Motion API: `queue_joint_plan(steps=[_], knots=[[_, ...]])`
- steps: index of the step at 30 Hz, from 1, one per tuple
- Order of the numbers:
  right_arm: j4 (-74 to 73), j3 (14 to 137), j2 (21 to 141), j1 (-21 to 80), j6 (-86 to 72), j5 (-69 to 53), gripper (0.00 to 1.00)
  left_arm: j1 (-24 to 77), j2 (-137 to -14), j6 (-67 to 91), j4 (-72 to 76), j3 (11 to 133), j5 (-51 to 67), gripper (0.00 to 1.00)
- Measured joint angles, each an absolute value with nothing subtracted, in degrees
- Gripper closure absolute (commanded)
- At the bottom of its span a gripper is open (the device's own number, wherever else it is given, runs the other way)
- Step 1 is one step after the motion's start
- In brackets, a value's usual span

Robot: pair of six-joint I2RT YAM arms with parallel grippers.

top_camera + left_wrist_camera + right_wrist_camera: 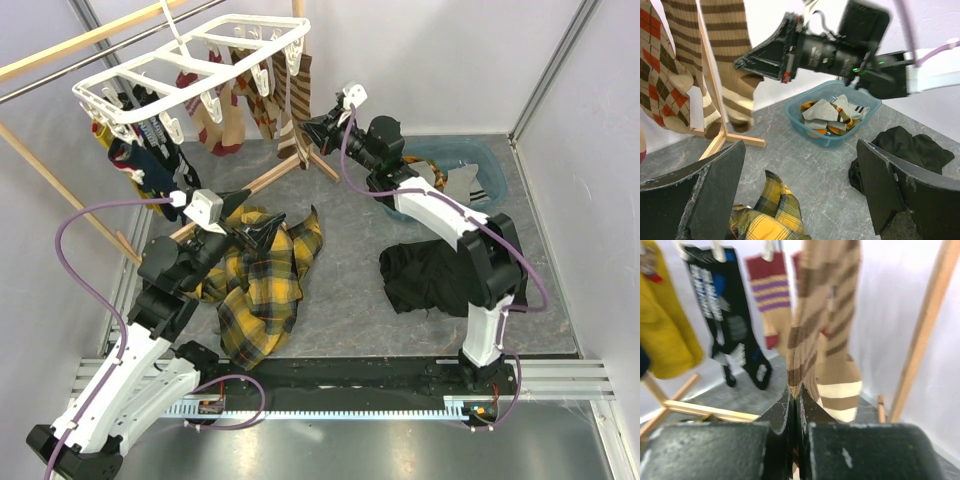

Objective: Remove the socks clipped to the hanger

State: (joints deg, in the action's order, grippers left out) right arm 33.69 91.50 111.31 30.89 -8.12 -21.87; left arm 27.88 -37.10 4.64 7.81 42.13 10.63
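Note:
The white grid hanger (190,70) hangs at the top left with several socks (225,115) clipped under it. My right gripper (306,130) is shut on the lower part of a tan, brown-striped sock (815,315) that still hangs from the hanger; its fingertips (796,392) pinch the fabric. The same gripper (752,60) and sock (735,95) show in the left wrist view. A navy patterned sock (725,315), a mustard sock (665,330) and a red-topped striped sock (767,295) hang behind. My left gripper (262,232) is open and empty above the floor (801,145).
A blue basin (480,160) holding several loose socks (832,115) stands at the back right. A black garment (425,275) lies by the right arm. A yellow plaid cloth (260,285) lies under the left gripper. The wooden rack's legs (285,165) cross beneath the hanger.

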Motion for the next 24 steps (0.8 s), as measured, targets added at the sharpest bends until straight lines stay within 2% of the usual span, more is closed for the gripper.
queue_joint_plan(steps=[11, 24], knots=[[28.0, 84.9, 96.8, 38.2, -6.6, -18.0, 1.0, 27.9, -37.1, 4.6, 7.8, 42.1, 9.1, 0.02], [23.8, 82.5, 93.4, 48.2, -6.1, -13.3, 1.0, 27.9, -37.8, 4.2, 7.8, 41.8, 7.4, 0.04]])
